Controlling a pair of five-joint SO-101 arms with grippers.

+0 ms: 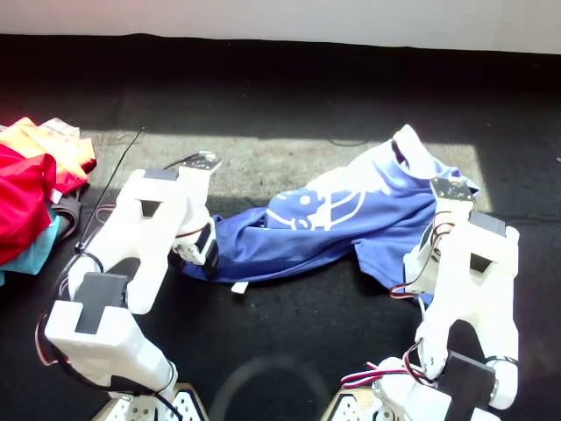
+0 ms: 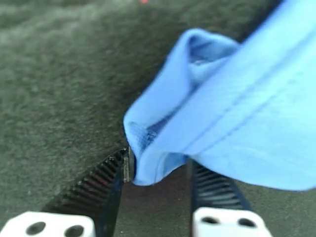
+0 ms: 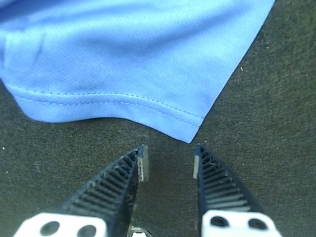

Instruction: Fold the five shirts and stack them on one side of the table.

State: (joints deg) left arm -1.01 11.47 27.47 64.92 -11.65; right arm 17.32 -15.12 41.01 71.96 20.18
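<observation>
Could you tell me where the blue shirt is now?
In the high view the blue shirt lies crumpled right of centre on the table, stretching from the left gripper to the right gripper.

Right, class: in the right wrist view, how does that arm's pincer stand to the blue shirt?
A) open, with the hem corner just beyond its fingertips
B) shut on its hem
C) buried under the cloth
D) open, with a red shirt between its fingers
A: the right pincer is open with dark table between its fingers, and the blue shirt has its hem corner just past the tips, untouched.
</observation>
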